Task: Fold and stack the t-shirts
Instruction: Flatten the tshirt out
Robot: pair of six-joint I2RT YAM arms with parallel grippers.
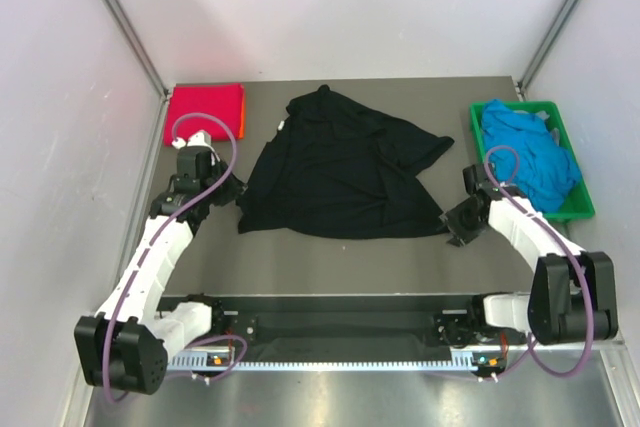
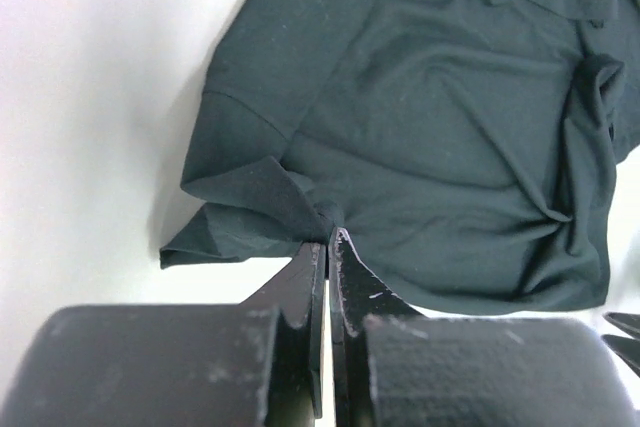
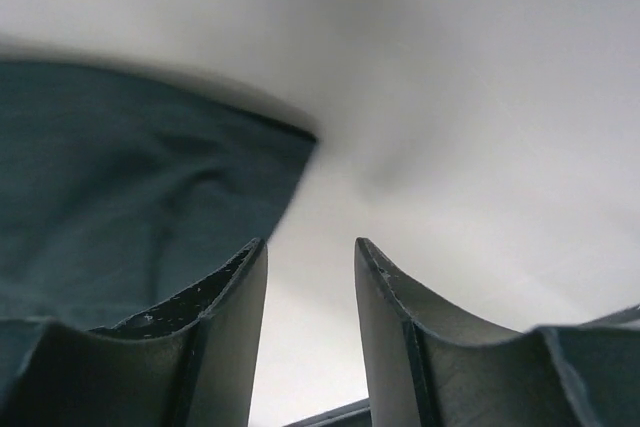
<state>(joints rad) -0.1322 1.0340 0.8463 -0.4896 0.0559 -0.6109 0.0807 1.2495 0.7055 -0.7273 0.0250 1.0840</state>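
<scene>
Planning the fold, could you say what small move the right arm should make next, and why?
Probably move the right gripper onto the black t-shirt's edge and close: it stands open beside the cloth, while the left gripper pinches the other side.

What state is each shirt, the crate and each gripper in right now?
black t-shirt: unfolded, rumpled, spread out
magenta-red t-shirt: folded, far left corner
blue t-shirts: unfolded, heaped in green crate
left gripper: shut on black t-shirt's edge
right gripper: open, holding nothing

Plain pale walls [image 1: 350, 7] close me in on three sides, grey metal rails [image 1: 122, 22] running up the corners. My counter [image 1: 330, 267] is flat dull grey, softly and evenly lit.
</scene>
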